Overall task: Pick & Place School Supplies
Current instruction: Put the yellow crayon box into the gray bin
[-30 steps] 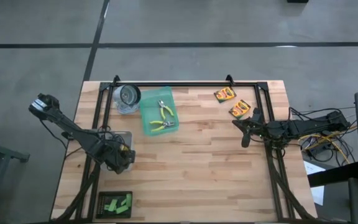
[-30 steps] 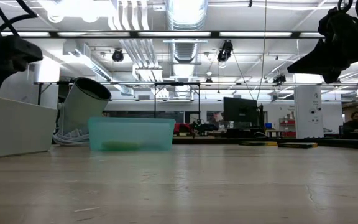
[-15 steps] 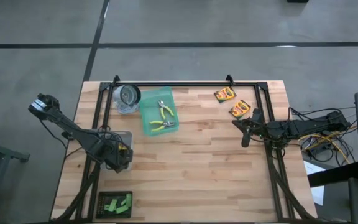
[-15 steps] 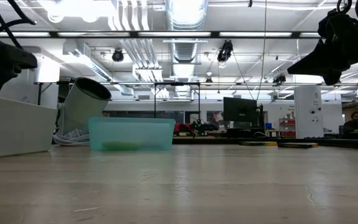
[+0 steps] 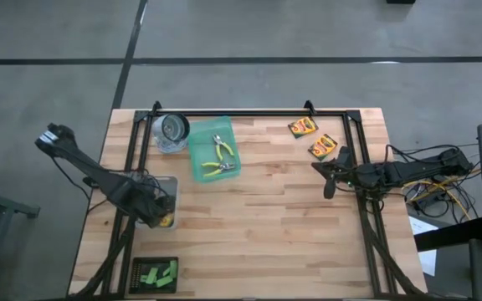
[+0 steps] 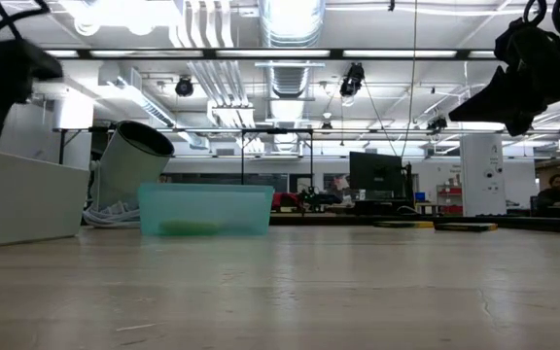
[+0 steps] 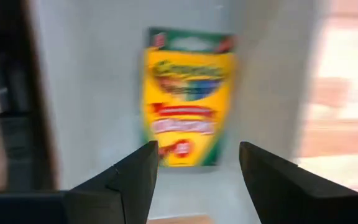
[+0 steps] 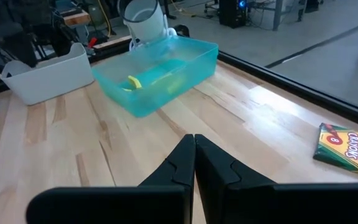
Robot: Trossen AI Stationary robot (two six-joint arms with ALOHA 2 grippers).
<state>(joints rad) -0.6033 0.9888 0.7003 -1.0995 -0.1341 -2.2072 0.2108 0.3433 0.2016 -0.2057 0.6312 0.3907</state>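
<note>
One yellow crayon box [image 7: 188, 93] lies flat on the floor of the white bin [image 5: 168, 183] at the table's left; in the high view it shows as a yellow spot [image 5: 166, 220]. My left gripper [image 7: 197, 149] hangs open above it, pointing down, fingers apart and touching nothing. Two more crayon boxes [image 5: 303, 127] [image 5: 322, 146] lie flat on the table at the far right. Just nearer than them my right gripper [image 5: 318, 167] hovers shut and holds nothing. Two pliers [image 5: 218, 159] lie in the teal tray [image 5: 199, 163]. Green blocks [image 5: 157, 272] sit in a black tray at the near left.
A pale cup [image 5: 172, 131] lies tipped beside the teal tray at the far left. A black frame rail [image 5: 249, 114] runs along the far edge, with struts down both sides. Bare wood lies across the table's middle [image 5: 266, 217]. People and desks show in the room beyond.
My left gripper has risen above the white bin and drawn slightly toward the table's left edge. The crayon box now shows beside it on the bin's floor. My right arm has kept still.
</note>
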